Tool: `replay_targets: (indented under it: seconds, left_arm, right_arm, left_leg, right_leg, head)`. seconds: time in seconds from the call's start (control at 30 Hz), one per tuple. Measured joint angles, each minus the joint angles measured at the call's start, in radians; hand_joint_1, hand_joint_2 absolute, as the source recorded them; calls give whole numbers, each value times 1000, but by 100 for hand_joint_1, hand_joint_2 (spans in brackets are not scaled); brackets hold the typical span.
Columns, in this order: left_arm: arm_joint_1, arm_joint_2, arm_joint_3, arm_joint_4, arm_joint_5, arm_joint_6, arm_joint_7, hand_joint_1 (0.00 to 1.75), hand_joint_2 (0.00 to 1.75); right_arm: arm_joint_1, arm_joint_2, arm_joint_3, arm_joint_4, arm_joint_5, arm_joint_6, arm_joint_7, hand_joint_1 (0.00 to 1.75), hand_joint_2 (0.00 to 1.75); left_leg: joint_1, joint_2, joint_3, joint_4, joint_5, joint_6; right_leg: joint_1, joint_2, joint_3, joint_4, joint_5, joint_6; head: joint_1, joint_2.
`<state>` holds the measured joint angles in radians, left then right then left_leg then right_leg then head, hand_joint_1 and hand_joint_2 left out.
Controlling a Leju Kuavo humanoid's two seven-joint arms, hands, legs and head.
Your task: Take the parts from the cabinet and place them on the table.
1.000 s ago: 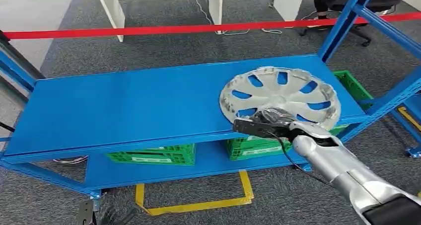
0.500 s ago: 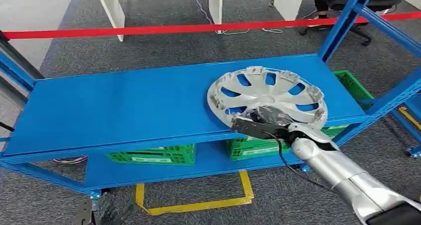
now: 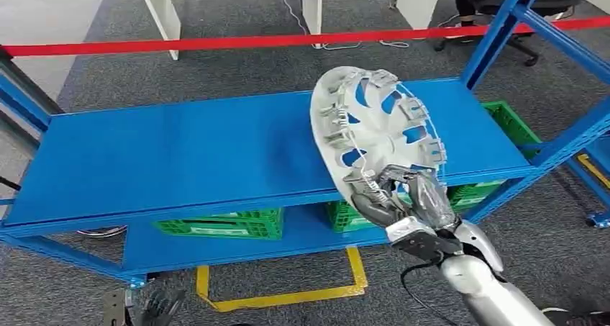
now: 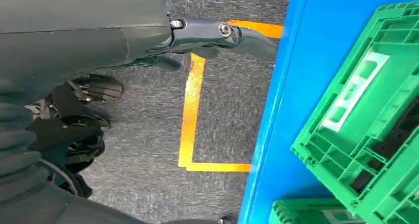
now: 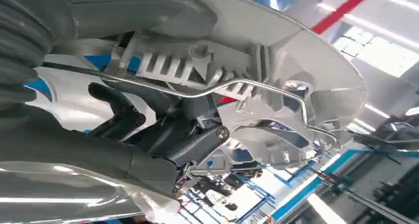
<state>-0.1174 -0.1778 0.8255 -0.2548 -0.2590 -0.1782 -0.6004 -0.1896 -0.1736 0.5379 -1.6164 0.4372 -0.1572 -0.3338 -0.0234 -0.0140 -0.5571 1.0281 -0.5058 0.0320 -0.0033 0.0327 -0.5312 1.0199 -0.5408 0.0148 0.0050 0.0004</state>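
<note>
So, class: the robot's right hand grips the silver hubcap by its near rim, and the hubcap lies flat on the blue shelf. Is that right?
Not quite. The right hand does grip the silver hubcap by its near rim, but the hubcap is not flat: the head view shows it tipped up steeply on edge above the blue shelf.

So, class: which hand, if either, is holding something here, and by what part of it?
The right hand grips the silver wheel cover by its lower rim, tilting it up off the blue shelf. The left hand holds nothing.
</note>
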Motion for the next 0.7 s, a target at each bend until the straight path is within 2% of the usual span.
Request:
replay_targets:
  seconds: [0.13,0.23,0.33,0.53,0.6,0.7]
  left_arm:
    - [0,2,0,0,0,-17,-12,0,175]
    - [-5,5,0,0,2,-23,-16,0,175]
    - [-11,9,0,0,2,-26,-19,0,175]
    - [-13,10,0,0,3,-27,-21,0,175]
    - [-14,11,0,0,9,-31,-27,0,175]
    - [-14,17,0,0,15,-53,-34,0,175]
  right_arm:
    - [45,20,-26,-70,-86,3,-105,175,175]
    - [77,48,-29,-134,-177,35,-171,175,175]
    - [87,73,-28,-182,-207,53,-187,175,175]
    - [98,89,-28,-215,-225,68,-192,175,175]
    - [102,94,-29,-219,-292,135,-219,175,175]
    - [111,120,-27,-222,-465,327,-271,175,175]
  left_leg:
    - [0,0,0,0,0,0]
    - [0,0,0,0,0,0]
    - [0,0,0,0,0,0]
    - [0,0,0,0,0,0]
    - [0,0,0,0,0,0]
    - [0,0,0,0,0,0]
  right_leg:
    - [0,0,0,0,0,0]
    - [0,0,0,0,0,0]
    - [0,0,0,0,0,0]
    - [0,0,0,0,0,0]
    - [0,0,0,0,0,0]
    - [0,0,0,0,0,0]
  head:
    - [0,0]
    - [0,0]
    - [0,0]
    - [0,0]
    - [0,0]
    - [0,0]
